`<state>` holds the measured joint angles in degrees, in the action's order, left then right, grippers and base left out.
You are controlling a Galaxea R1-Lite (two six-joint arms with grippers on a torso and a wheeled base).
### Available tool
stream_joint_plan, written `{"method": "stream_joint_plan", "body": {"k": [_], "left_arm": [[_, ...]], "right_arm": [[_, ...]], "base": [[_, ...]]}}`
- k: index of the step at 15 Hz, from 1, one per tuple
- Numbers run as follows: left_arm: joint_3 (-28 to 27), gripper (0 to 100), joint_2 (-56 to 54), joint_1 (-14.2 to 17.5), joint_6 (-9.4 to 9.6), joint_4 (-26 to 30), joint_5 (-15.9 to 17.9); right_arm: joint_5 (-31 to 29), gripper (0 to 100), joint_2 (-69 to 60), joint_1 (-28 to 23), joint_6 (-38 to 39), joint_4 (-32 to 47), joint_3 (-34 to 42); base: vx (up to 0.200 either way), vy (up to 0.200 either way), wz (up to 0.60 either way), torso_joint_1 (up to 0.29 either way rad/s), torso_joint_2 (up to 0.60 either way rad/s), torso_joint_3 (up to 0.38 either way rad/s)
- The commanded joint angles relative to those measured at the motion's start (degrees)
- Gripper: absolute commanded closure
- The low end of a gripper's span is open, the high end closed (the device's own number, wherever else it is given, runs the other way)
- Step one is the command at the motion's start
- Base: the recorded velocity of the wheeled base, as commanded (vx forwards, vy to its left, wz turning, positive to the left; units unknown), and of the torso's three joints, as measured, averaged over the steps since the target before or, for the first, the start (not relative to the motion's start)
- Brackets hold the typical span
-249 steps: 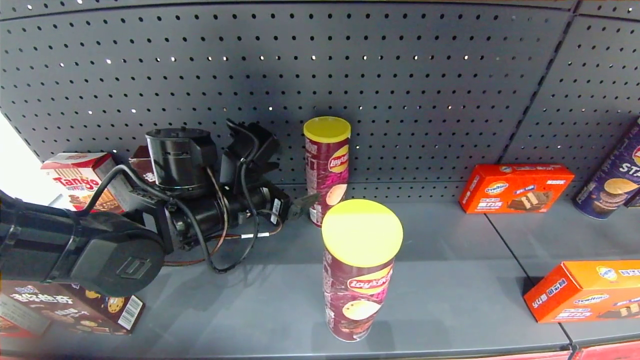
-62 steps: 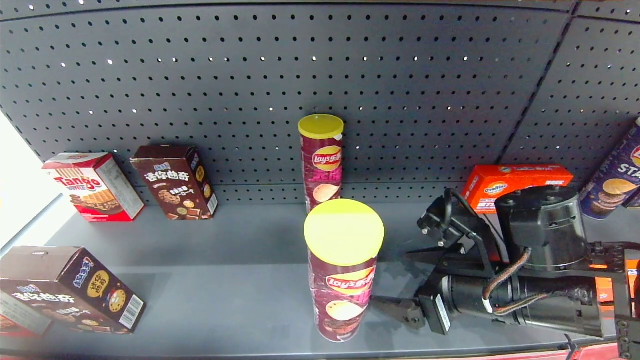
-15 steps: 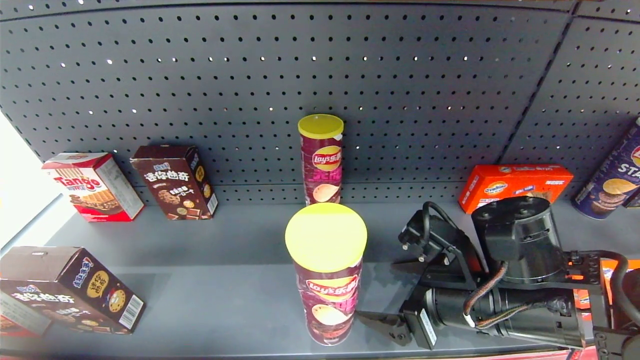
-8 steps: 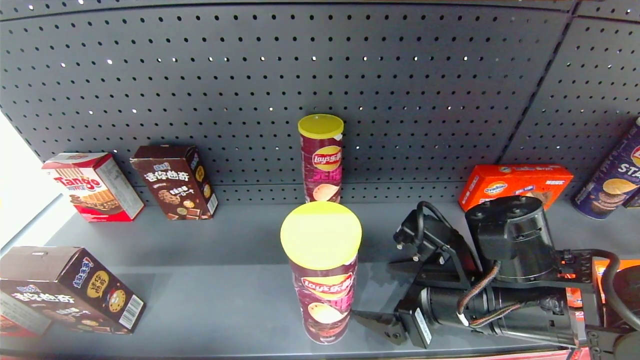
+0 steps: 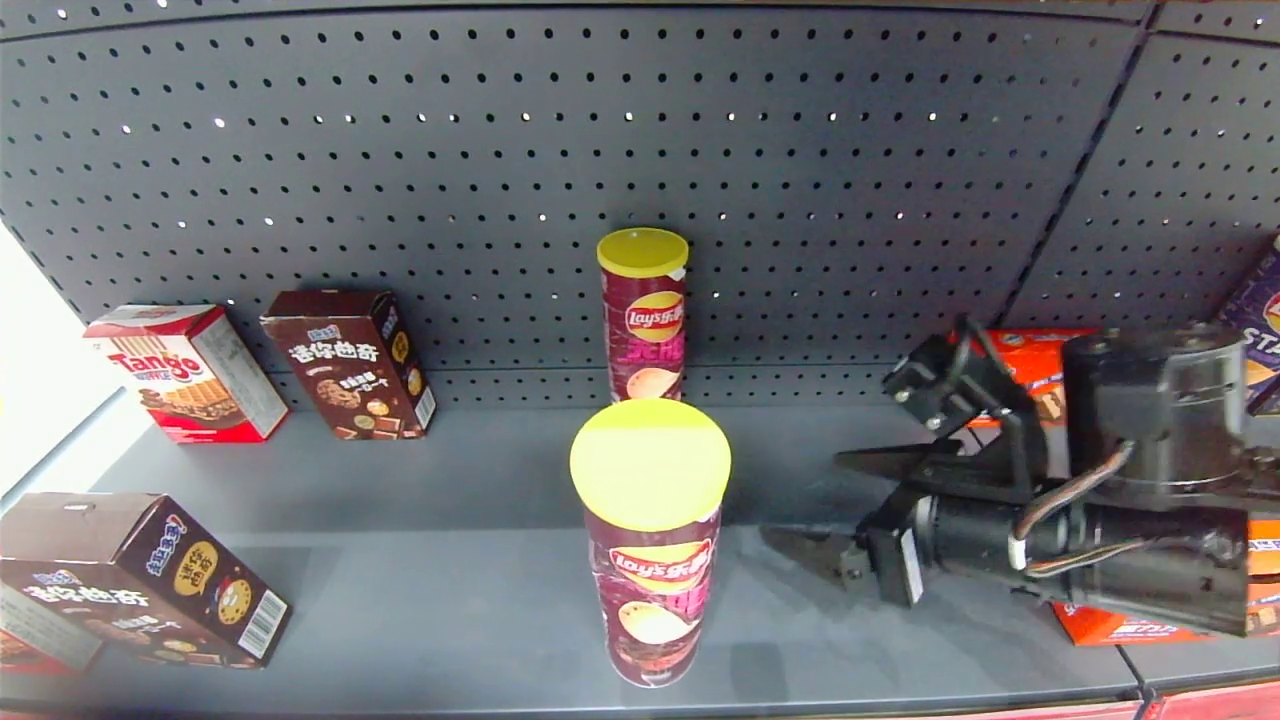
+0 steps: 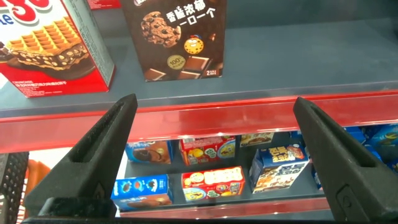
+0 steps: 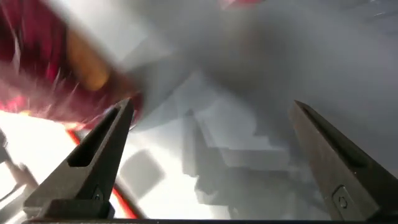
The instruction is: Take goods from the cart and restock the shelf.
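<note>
Two maroon chip cans with yellow lids stand on the grey shelf (image 5: 450, 560). The front can (image 5: 652, 590) is near the shelf's front edge, and the back can (image 5: 643, 315) stands against the pegboard. My right gripper (image 5: 805, 497) hangs open and empty just right of the front can, apart from it. The right wrist view is blurred: open right gripper (image 7: 209, 109), with a red smear to one side. My left gripper (image 6: 214, 102) is open and empty, level with a red shelf edge (image 6: 205, 115) below a brown cookie box (image 6: 177, 37).
On the shelf's left stand a red wafer box (image 5: 180, 370) and a brown cookie box (image 5: 350, 360); another brown box (image 5: 140, 580) lies at the front left. Orange boxes (image 5: 1020, 355) and a blue can (image 5: 1262, 320) sit behind my right arm. Bare shelf lies between the boxes and cans.
My right gripper has drawn back to the right and risen, away from the front can. The front can stands about where it was half a second ago.
</note>
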<state>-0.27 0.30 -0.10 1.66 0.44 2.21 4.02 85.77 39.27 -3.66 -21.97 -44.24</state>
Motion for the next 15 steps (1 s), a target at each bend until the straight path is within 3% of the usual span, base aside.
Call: {"method": "stream_joint_plan", "body": {"k": [1,5,8,12,14,15], "left_arm": [[0.0,0,0.1,0.0,0.01,0.0,0.0],[0.0,0,0.0,0.0,0.01,0.0,0.1],[-0.1,0,0.1,0.0,0.19,0.1,0.2],[-0.1,0,0.1,0.0,0.19,0.1,0.1],[0.0,0,0.1,0.0,0.19,0.0,0.1],[-0.1,0,0.1,0.0,0.19,0.1,0.1]], "right_arm": [[0.0,0,-9.6,-5.4,0.0,0.0,1.0],[0.2,0,-25.8,-16.9,0.0,0.3,7.9],[0.4,0,-44.2,-32.8,0.0,0.7,17.7],[-1.3,0,-58.9,-36.7,-0.7,0.9,28.2],[-1.3,0,-67.1,-37.0,-0.6,7.3,30.7],[-0.9,0,-74.3,-36.7,-0.5,16.8,30.6]], "base": [[0.000,0.000,0.00,0.000,0.00,0.000],[0.000,0.000,0.00,0.000,0.00,0.000],[0.000,0.000,0.00,0.000,0.00,0.000],[0.000,0.000,0.00,0.000,0.00,0.000],[0.000,0.000,0.00,0.000,0.00,0.000],[0.000,0.000,0.00,0.000,0.00,0.000]]}}
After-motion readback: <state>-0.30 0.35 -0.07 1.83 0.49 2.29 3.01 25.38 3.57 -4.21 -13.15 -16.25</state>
